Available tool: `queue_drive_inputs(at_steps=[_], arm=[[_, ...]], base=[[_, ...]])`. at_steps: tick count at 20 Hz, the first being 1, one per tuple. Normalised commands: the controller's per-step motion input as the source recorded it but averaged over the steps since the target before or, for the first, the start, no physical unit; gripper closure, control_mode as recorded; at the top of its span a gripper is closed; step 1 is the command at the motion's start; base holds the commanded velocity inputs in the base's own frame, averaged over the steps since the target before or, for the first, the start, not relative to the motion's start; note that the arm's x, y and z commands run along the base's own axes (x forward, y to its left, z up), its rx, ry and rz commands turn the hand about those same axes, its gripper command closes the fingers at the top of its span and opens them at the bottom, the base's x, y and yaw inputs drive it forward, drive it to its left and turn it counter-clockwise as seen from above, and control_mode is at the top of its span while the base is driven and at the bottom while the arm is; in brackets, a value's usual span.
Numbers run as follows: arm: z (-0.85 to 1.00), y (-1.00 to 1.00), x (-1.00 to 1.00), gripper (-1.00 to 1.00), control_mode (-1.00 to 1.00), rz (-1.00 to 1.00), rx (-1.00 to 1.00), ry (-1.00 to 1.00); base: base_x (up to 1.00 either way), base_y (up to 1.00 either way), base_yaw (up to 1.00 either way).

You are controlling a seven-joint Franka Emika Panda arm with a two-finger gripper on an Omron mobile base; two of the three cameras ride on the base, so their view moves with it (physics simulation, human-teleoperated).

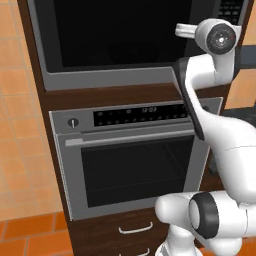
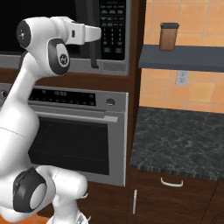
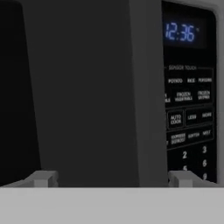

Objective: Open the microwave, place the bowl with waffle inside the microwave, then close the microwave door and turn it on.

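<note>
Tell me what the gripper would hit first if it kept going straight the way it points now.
Most likely the microwave door's handle bar: in the hand view the open gripper has its fingertips on either side of that dark vertical bar, with the keypad to one side. The remaining gap is hard to judge.

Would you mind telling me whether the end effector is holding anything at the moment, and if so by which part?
Nothing is held. The end effector is open, its fingers wide apart just in front of the microwave door, beside the keypad.

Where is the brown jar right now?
In the right base view, the brown jar stands on the dark shelf on the right, above the black stone counter beside the microwave.
</note>
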Motion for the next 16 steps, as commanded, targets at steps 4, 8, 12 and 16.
queue_drive_inputs(at_steps=[4, 8, 12, 16], arm=[[-0.02, 0.00, 0.40, -1.00, -1.00, 0.00, 0.00, 0.06], [0.17, 0.00, -0.51, -1.00, -1.00, 0.00, 0.00, -0.08], [0.23, 0.00, -0.88, -1.00, -1.00, 0.05, 0.00, -0.12], [-0.01, -0.09, -0.83, -1.00, -1.00, 0.11, 0.00, -0.09]], base=[[0.00, 0.00, 0.00], [0.00, 0.00, 0.00], [0.00, 0.00, 0.00], [0.00, 0.00, 0.00]])
